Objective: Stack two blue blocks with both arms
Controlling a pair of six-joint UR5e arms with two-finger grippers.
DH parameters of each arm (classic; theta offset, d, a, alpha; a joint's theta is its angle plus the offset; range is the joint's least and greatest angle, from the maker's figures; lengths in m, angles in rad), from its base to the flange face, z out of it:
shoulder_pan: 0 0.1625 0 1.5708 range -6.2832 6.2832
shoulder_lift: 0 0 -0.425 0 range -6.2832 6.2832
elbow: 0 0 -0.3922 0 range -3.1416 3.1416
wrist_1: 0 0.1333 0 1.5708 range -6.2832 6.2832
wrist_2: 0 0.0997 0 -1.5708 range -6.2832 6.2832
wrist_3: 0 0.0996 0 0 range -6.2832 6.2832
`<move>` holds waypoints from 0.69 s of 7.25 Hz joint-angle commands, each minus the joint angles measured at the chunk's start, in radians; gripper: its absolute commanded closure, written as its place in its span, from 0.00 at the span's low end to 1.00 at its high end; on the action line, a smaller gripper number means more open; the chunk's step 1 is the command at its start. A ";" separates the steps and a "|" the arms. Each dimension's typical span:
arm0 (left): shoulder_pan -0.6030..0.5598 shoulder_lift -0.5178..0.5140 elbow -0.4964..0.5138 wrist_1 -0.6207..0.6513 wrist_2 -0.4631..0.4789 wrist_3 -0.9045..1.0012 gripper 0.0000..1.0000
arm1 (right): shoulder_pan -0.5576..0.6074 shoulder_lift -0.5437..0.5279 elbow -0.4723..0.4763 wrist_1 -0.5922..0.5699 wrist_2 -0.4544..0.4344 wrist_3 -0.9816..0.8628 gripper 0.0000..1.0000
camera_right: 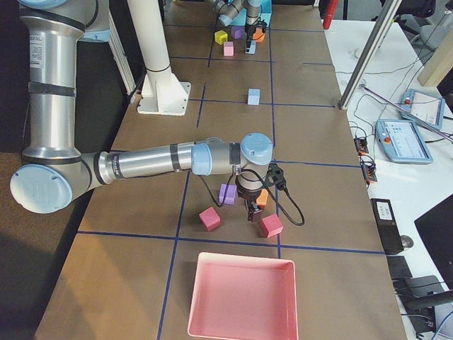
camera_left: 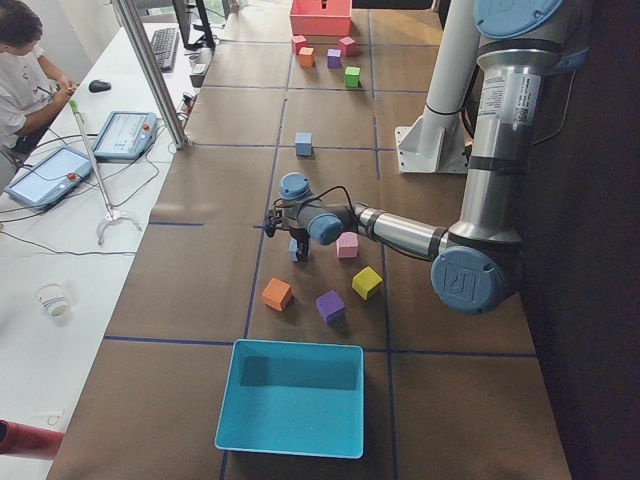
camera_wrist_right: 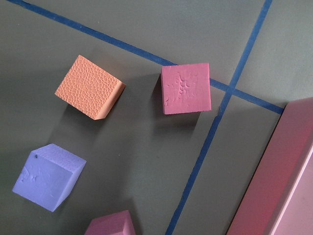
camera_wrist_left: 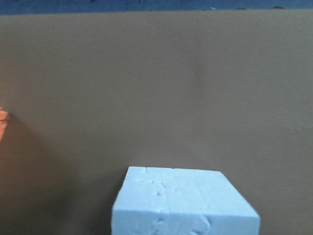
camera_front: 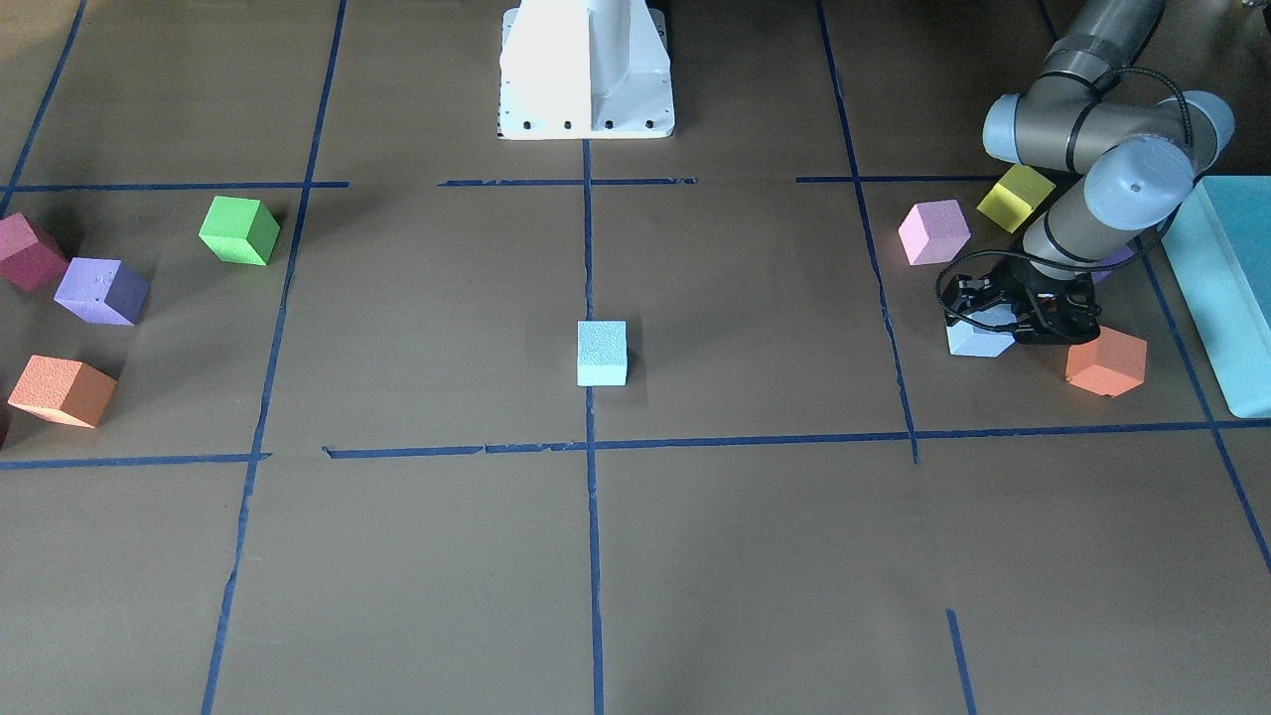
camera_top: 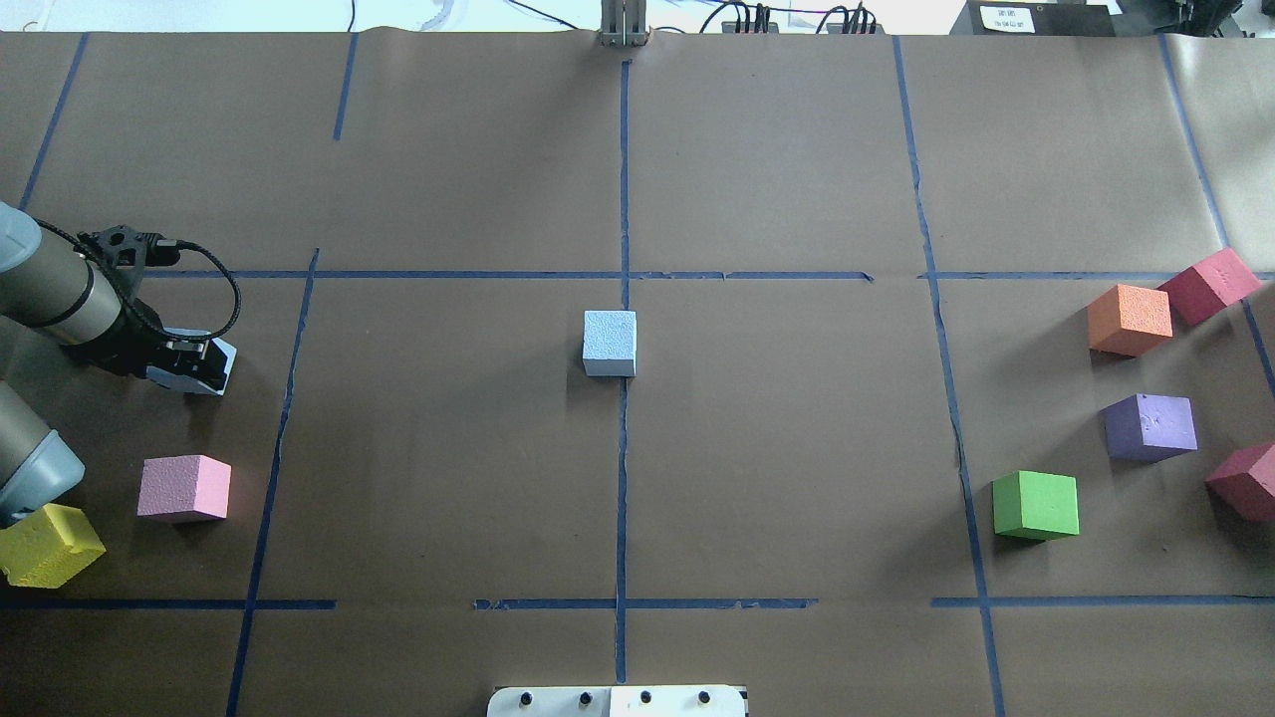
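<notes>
One pale blue block [camera_front: 602, 353] sits alone at the table's centre, on the middle tape line; it also shows in the overhead view [camera_top: 610, 343]. My left gripper [camera_front: 993, 323] is low at the table on my left side, closing on the second blue block [camera_front: 978, 340], which fills the bottom of the left wrist view [camera_wrist_left: 183, 200]. In the overhead view the left gripper [camera_top: 194, 366] covers most of that block [camera_top: 219, 357]. My right gripper [camera_right: 251, 210] hangs over coloured cubes at my far right. It shows only in the exterior right view, so I cannot tell its state.
An orange cube [camera_front: 1105, 361], a pink cube [camera_front: 933, 231] and a yellow cube [camera_front: 1015, 197] lie close around the left gripper. A large teal box [camera_front: 1226, 288] stands beyond them. Green [camera_top: 1036, 505], purple [camera_top: 1150, 426], orange and maroon cubes lie at my right, near a pink tray [camera_right: 241, 297].
</notes>
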 commanded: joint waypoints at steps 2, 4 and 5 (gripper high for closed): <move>0.008 -0.285 -0.070 0.266 0.001 -0.022 0.93 | 0.000 -0.001 0.001 0.000 0.000 0.003 0.00; 0.123 -0.554 -0.023 0.491 0.051 -0.154 0.93 | 0.000 -0.001 0.001 0.000 0.000 0.005 0.00; 0.221 -0.658 0.029 0.486 0.138 -0.324 0.93 | 0.000 -0.001 0.001 0.000 0.000 0.003 0.00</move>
